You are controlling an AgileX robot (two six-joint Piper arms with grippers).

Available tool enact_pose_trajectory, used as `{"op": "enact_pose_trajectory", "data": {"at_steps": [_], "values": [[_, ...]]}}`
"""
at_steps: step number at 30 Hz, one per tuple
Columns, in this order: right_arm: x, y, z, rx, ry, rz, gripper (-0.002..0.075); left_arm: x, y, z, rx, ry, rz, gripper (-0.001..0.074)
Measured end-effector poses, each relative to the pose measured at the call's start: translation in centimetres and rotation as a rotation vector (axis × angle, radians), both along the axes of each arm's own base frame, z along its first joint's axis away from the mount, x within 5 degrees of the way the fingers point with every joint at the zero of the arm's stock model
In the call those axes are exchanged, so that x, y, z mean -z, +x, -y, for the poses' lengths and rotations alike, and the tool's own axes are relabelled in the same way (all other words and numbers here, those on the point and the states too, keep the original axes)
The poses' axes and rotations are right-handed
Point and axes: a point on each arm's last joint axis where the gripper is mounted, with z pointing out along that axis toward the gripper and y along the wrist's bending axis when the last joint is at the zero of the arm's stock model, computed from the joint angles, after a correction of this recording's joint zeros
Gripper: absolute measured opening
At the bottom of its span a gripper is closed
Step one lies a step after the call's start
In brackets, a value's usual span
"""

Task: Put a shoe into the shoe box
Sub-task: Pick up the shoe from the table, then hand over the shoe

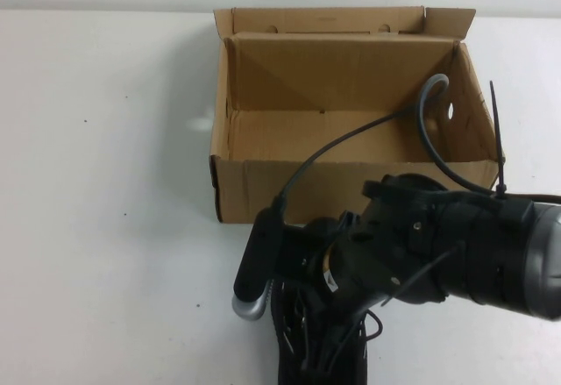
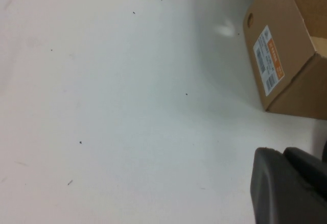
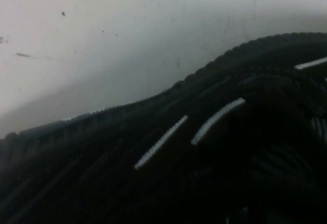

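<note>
Tabletop (image 1: 105, 227) first: you have a plain white surface, matte, with a few tiny dark specks scattered over it, and a pale wall runs along its far edge. On it, toward the far middle, sits the shoe box (image 1: 337, 122), brown corrugated cardboard with its lid flap folded back against the wall side and its interior bare. From the left wrist view you can see the box's side wall (image 2: 278, 55) carrying a white and orange label and one small round hole.

Your right arm (image 1: 491, 258) comes in from the right edge, low over the near side of the table, with a black cable (image 1: 351, 135) looping up past the box's front wall. Its right gripper (image 1: 307, 306) is down on the shoe (image 1: 307, 350), which lies on the table in front of the box, outside it. The right wrist view is filled by the shoe's black side (image 3: 204, 147), pale stripes and ridged sole; whether the fingers have clamped it, you cannot tell.

Your left gripper (image 2: 288, 185) hangs high over bare table to the box's left, its fingers pressed together.
</note>
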Motion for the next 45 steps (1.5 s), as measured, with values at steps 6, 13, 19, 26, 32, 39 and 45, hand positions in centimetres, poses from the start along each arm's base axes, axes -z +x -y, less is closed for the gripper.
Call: {"op": "enact_pose_trajectory", "data": {"at_steps": [6,13,19,26,32,39,45], "values": [[-0.2,0.1,-0.2,0.019,0.011,-0.004,0.0023,0.3,-0.2,0.0,0.012,0.024,-0.030,-0.0001],[-2.4,-0.1,-1.3,0.093,0.055,-0.128,0.0020,0.5,-0.4,0.4,0.195,0.244,-0.014,-0.0001],[-5.7,0.0,-2.6,0.169,0.163,-0.203,0.0015,0.3,-0.8,1.9,0.475,0.378,0.085,-0.0001],[-10.8,0.3,-4.1,0.232,0.341,-0.231,0.0015,-1.0,-1.1,3.7,0.615,0.249,0.241,0.0024],[-13.4,0.7,-4.7,0.225,0.422,-0.199,0.0014,-2.2,-1.4,4.5,0.638,0.071,0.327,0.0298],[-13.7,1.3,-4.8,0.226,0.412,-0.146,0.0014,-2.5,-1.8,5.1,0.737,0.118,0.404,0.0531],[-15.6,2.2,-4.2,0.266,0.385,-0.039,0.0014,-2.1,-1.3,5.4,0.809,0.204,0.399,0.0547]]}}
